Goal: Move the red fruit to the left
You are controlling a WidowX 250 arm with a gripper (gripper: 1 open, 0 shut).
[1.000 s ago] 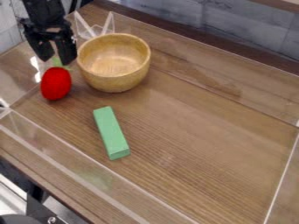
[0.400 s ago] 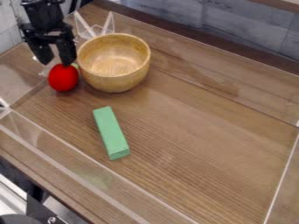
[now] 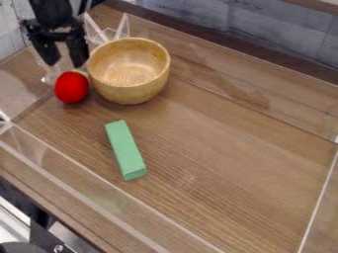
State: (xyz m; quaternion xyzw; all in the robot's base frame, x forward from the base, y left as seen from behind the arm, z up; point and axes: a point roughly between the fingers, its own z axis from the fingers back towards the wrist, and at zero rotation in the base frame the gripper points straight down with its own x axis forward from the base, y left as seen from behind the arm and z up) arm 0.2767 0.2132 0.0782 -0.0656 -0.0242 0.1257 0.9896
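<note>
The red fruit (image 3: 71, 88) is a small glossy red ball lying on the wooden table just left of the wooden bowl (image 3: 129, 70). My gripper (image 3: 61, 56) hangs above and slightly behind the fruit at the far left. Its dark fingers (image 3: 79, 53) are spread apart with nothing between them, and they do not touch the fruit.
A green rectangular block (image 3: 126, 149) lies in the middle of the table, pointing toward the front. A clear plastic wall (image 3: 40, 163) rings the table along the left, front and right edges.
The red fruit shifted a little to the right and back, ending closer to the bowl. The gripper rose slightly and stayed open above it.
</note>
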